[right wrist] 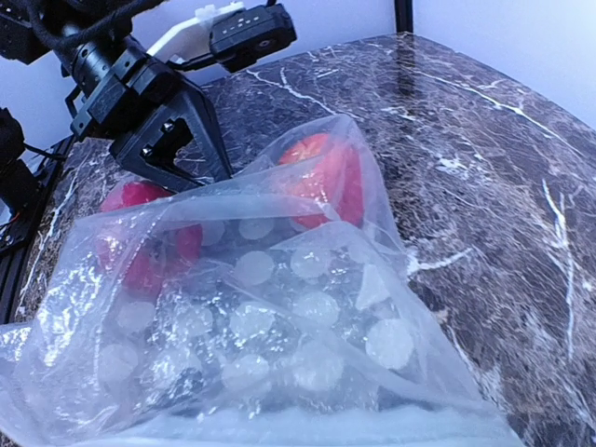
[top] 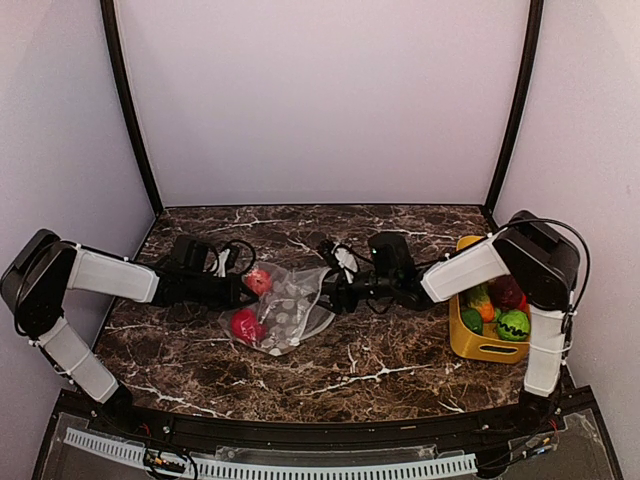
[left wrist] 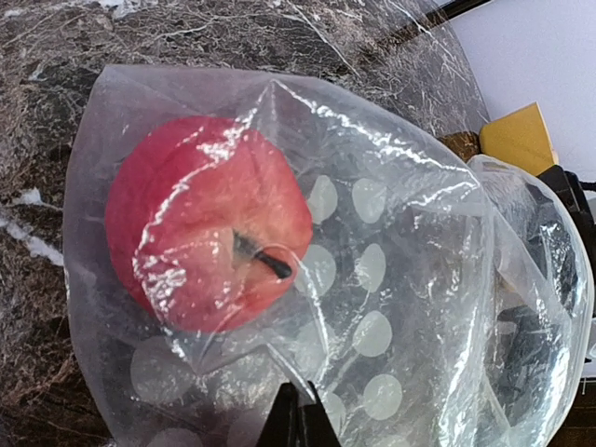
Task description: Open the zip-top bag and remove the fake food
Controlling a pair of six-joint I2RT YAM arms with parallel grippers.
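I am worrying most about the zip-top bag (top: 288, 312) sliding away or tearing. It is lying on the marble table (top: 400, 365) between my two arms, and the fake food (left wrist: 209, 223), two red fruits, is sitting inside it near the left end. My left gripper (top: 243, 288) is pressing its jaws tight together, and I think it is pinching the thin plastic there. My right gripper (top: 332, 292) is sitting at the bag's other end, its jaws partly spread, but I cannot tell if they are squeezing anything, because the crinkly plastic is in the way. If it is grabbing both sides of the mouth at once, pulling is only going to drag the whole bag. If the left pinch is slipping, the fruits are going to roll. A yellow bin (top: 468, 342) of toys is sitting well off to the right, blocking nothing. Only some black cables (top: 236, 256) are hanging near the bag.
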